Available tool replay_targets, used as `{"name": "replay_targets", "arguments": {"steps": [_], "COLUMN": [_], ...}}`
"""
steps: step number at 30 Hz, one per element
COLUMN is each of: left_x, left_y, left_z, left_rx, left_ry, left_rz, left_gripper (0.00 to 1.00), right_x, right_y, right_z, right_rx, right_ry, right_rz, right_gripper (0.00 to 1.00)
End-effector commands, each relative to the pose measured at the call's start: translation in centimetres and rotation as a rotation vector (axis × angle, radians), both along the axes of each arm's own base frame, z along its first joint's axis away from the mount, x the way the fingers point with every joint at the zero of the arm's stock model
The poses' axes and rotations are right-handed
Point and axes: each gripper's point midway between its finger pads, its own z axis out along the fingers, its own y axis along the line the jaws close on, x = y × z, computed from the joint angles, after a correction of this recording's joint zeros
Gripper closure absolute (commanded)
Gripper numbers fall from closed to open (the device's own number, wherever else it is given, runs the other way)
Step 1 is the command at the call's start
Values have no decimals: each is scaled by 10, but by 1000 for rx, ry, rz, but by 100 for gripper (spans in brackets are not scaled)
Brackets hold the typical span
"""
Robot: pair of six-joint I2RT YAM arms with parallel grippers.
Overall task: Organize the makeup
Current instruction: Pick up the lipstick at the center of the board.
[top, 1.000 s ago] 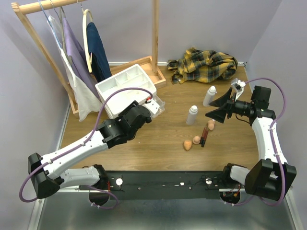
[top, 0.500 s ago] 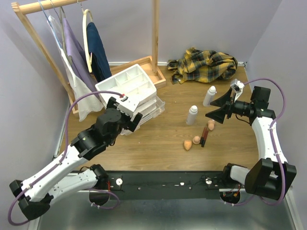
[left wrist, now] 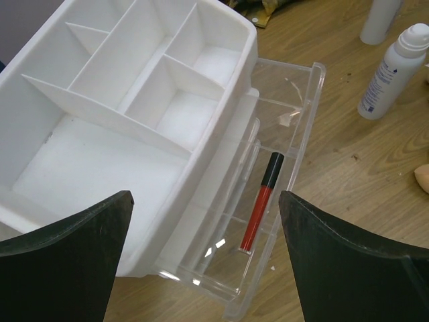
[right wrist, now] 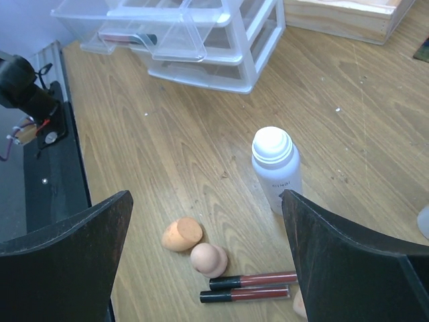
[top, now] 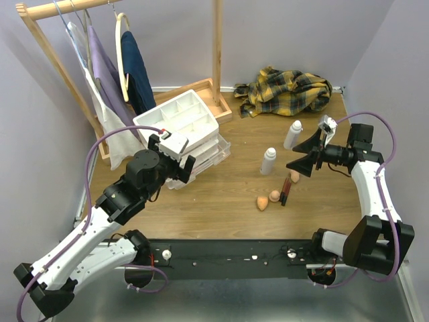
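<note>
our left claw (left wrist: 204, 201) is spread wide over the drawer (left wrist: 305, 100), holding nothing. one red stick (left wrist: 261, 201) lies inside. our right claw (right wrist: 206, 194) is spread too, above a bottle (right wrist: 276, 168), sponges (right wrist: 181, 234) and two sticks (right wrist: 249, 286) on the table (right wrist: 167, 134). we should drop straight down and pinch one stick in its middle, missing the sponges. the left wrist view shows the drawer's stick; the top view does not.

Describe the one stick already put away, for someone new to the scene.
Find the white drawer unit beside the clothes rack; one clear drawer is pulled open. In it lies a red stick with a black cap, the only one stowed: the other sticks lie loose by the sponges.
</note>
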Motion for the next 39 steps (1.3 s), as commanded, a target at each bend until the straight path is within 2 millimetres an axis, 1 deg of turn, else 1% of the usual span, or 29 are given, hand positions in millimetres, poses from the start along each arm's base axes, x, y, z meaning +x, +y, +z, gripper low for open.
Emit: {"name": "replay_targets", "arguments": {"steps": [1, 6, 10, 17, 24, 27, 29, 30, 34, 37, 38, 39], "left_x": [-2, -3, -3, -3, -4, -5, -5, -5, -6, -5, -5, -6], "left_y": [-6, -8, -8, -7, -7, -6, -6, -7, -6, -6, -6, -6], "left_z": [4, 5, 5, 5, 7, 8, 8, 8, 8, 8, 8, 8], "left_rx": [-47, -52, -54, -56, -61, -63, -63, -64, -65, -64, -64, -64], "left_ry": [-12, -9, -10, -10, -14, -18, -18, -19, -19, -19, -19, -19], "left_rz": [-32, -45, -48, -48, -51, -53, -53, -54, -54, -54, -54, -56], "left_gripper": [1, 1, 1, 1, 1, 1, 1, 1, 1, 1, 1, 1], "right_x": [2, 1, 0, -4, -11, -11, -11, -7, -5, -6, -8, -10], "right_y": [-7, -13, -20, -27, -25, -28, -30, -31, -33, -33, -33, -31], "right_z": [-10, -11, -18, -30, -48, -58, -62, -64, -79, -90, -97, -100], "right_rx": [-75, -161, -232, -302, -278, -304, -315, -323, -367, -413, -432, -443], "right_ry": [-6, -45, -55, -55, 55, 73, 93, 91, 131, 150, 169, 170], "right_rz": [-29, -44, -69, -70, -30, 0, -9, -19, -43, -41, -43, -30], "right_gripper": [0, 0, 0, 0, 0, 0, 0, 0, 0, 3, 4, 5]}}
